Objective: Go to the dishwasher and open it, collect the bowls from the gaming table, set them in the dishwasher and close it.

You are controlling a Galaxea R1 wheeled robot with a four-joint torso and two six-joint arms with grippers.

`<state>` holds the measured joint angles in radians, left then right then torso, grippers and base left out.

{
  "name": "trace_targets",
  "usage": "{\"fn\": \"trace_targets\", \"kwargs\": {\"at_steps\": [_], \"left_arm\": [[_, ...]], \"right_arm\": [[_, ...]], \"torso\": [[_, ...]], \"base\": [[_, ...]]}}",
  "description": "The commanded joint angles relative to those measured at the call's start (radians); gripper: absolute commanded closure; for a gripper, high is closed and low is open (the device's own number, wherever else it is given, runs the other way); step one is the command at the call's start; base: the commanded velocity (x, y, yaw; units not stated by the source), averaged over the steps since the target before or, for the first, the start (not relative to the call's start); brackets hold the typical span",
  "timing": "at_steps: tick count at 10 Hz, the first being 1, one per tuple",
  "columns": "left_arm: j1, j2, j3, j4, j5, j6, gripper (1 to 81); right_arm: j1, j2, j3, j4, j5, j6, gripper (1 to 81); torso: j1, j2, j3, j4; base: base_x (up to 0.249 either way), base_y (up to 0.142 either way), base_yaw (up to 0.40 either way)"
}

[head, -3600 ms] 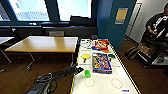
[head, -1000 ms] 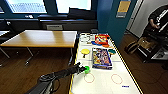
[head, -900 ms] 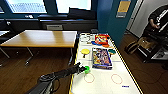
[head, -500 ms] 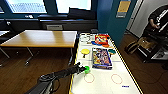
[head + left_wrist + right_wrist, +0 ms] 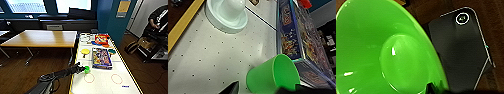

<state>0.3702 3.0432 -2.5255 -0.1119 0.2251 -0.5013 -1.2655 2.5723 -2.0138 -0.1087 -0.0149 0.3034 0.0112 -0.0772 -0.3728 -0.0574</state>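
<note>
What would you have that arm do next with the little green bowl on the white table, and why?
Probably close on the green bowl and lift it straight up. The left gripper is right at the bowl near the edge of the gaming table, and the bowl stands upright beside the board-game box, so a sideways pull might knock the box.

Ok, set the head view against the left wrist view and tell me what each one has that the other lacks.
Head view alone: the plain wooden table, the yellow paddle, the orange box, two red rings printed on the white top, a person at the right edge, and the left arm reaching in.

Left wrist view alone: a white round puck-like piece and the dotted surface.

Both: the green bowl beside the blue board-game box on the gaming table.
</note>
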Motion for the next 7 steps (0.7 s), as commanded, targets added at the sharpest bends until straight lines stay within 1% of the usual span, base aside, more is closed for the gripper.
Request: {"fn": "trace_targets", "kwargs": {"at_steps": [1,4,7], "left_arm": [[-0.156,0.02,0.008,0.011,0.011,0.001,1.0],[-0.156,0.034,0.008,0.023,-0.001,0.0,1.0],[-0.158,0.039,0.008,0.024,-0.001,0.0,1.0]], "right_arm": [[0.042,-0.019,0.023,-0.014,-0.062,-0.009,81.1],[0.042,-0.019,0.021,-0.014,-0.062,-0.009,81.1],[0.042,-0.019,0.021,-0.016,-0.062,-0.009,81.1]], "torso": [[0.0,0.0,0.0,0.0],[0.0,0.0,0.0,0.0],[0.0,0.0,0.0,0.0]], "base": [[0.0,0.0,0.0],[0.0,0.0,0.0],[0.0,0.0,0.0]]}}
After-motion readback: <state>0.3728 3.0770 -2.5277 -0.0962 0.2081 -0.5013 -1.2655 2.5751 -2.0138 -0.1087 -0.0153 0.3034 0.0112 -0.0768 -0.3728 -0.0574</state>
